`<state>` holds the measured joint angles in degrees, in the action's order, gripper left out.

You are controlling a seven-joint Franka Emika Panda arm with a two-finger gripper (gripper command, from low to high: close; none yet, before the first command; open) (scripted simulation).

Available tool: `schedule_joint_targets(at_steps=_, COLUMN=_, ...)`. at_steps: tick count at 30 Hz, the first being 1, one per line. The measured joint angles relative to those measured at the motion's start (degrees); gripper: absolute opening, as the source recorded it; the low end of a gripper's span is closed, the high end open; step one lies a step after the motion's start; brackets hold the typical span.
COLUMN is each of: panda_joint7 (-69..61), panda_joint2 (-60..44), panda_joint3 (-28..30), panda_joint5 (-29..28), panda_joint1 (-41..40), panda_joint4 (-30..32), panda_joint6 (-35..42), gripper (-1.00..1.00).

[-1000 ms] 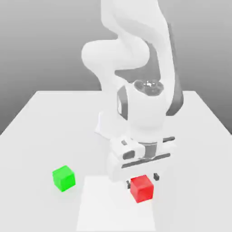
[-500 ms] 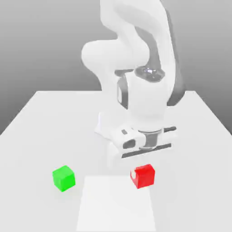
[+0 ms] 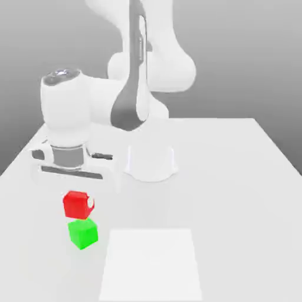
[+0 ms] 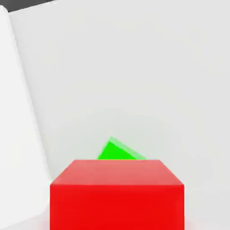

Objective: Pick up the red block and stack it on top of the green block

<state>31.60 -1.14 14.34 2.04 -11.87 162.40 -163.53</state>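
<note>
Red block above green, on the left part of the table

My hand (image 3: 78, 203) is clamped on the plain bright red block (image 3: 75, 204), held just over the equally sized green block (image 3: 82, 233).

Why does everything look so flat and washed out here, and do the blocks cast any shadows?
Exterior view: soft, even light, white table fading into a grey backdrop; only a faint shadow under the green block, none clear beneath the lifted red block. Hand view: the red block looms large and flat-coloured, with the green block peeking out behind.
</note>
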Motion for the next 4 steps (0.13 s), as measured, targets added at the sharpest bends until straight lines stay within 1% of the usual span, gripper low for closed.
schedule_joint_targets(at_steps=1, panda_joint7=-0.91, panda_joint2=-1.82, panda_joint3=-0.90, panda_joint5=1.28, panda_joint1=-0.60, panda_joint4=-0.03, panda_joint6=-1.69, gripper=-1.00)
schedule_joint_targets(at_steps=2, panda_joint7=-1.54, panda_joint2=-2.91, panda_joint3=-1.21, panda_joint5=2.18, panda_joint1=-0.74, panda_joint4=-0.05, panda_joint6=-2.71, gripper=1.00)
schedule_joint_targets(at_steps=4, panda_joint7=-1.53, panda_joint2=-2.91, panda_joint3=-1.21, panda_joint5=2.18, panda_joint1=-0.74, panda_joint4=-0.05, panda_joint6=-2.71, gripper=1.00)
